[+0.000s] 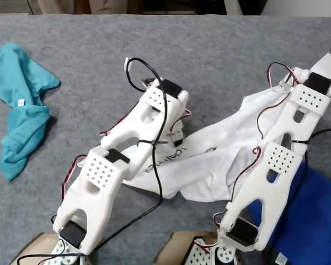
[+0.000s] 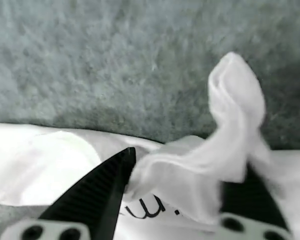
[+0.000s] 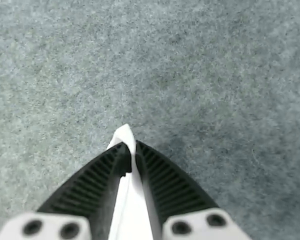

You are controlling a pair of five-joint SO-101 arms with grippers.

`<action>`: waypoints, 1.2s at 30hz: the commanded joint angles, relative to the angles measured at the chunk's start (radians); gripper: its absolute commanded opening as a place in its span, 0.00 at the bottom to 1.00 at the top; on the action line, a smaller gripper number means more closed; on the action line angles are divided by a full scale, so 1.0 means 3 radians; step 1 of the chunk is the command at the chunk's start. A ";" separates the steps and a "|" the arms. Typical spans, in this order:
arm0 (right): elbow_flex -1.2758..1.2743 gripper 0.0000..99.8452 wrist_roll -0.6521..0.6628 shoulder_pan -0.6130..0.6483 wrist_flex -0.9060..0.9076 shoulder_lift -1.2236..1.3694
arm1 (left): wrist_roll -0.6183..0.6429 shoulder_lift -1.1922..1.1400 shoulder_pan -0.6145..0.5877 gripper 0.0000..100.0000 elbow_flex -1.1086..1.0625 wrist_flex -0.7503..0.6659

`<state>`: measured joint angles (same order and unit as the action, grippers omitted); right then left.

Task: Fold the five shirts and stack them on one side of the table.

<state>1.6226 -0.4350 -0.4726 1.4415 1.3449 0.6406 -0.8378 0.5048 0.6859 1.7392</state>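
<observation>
**While the right arm holds one white shirt**

Near the printed lettering at mid-desk, the left tool is open at a bunched fold of the white shirt. At the far right, the right tool is pinched together on a thin edge of the same shirt, above the grey desk. Between them the cloth lies crumpled. A teal shirt lies rumpled at the left. A blue shirt lies near right, partly under the right arm.
</observation>
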 commanded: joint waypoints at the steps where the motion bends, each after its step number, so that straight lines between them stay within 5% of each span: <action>1: 0.0146 0.01 0.0046 0.0023 -0.0072 -0.0049 | -0.0020 0.0100 -0.0133 0.42 0.0281 0.0061; 10: 0.0146 0.01 0.0046 0.0023 -0.0072 -0.0049 | 0.0005 0.0095 -0.0583 0.42 0.1130 0.0061; 19: 0.0146 0.01 0.0046 0.0023 -0.0072 -0.0049 | 0.0486 -0.0478 -0.0409 0.41 0.1345 -0.0557; 31: 0.0146 0.01 0.0046 0.0023 -0.0072 -0.0049 | 0.0501 -0.0760 -0.0276 0.06 0.1355 -0.0363; 36: 0.0146 0.01 0.0046 0.0023 -0.0072 -0.0049 | 0.0501 -0.0760 -0.0276 0.02 0.1534 -0.0312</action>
<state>1.6226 -0.4335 -0.4741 1.4415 1.3449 0.7802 -1.0740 0.4143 1.0863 1.6134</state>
